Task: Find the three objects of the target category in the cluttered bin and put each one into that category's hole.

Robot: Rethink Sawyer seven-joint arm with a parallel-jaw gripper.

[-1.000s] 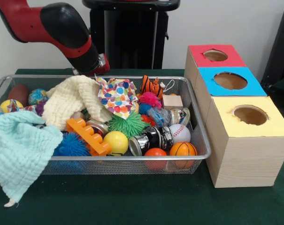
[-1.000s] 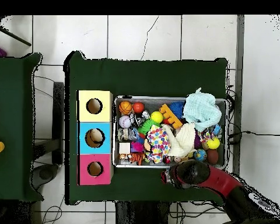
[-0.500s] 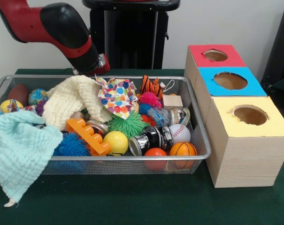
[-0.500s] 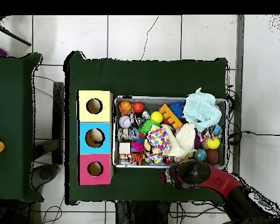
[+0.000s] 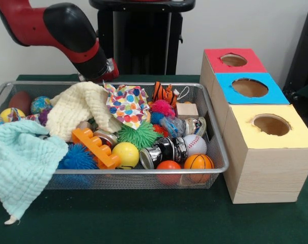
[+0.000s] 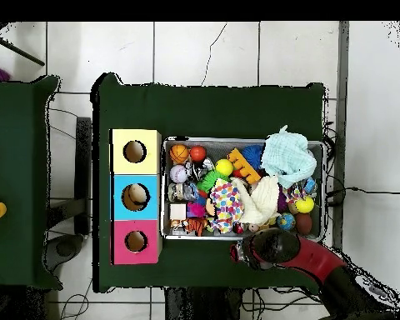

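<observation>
Over at the left, a mint cloth (image 5: 22,165) draped over the wire bin's (image 5: 143,173) rim, down and left of the pincer (image 5: 109,70). Pincer parked just behind the bin's far rim, above a cream cloth (image 5: 80,108); open or closed, can't tell. Below it, an orange block (image 5: 95,147), a yellow ball (image 5: 126,154), a spotted cloth (image 5: 127,104). Further right, a baseball (image 5: 195,144) and a small basketball (image 5: 198,163). Well off right, red (image 5: 232,60), blue (image 5: 249,87) and yellow (image 5: 271,124) holes.

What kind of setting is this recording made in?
Probably a robotics lab: a green-covered table on a tiled floor, a wire bin of toys, three sorting boxes, and cables alongside.
</observation>
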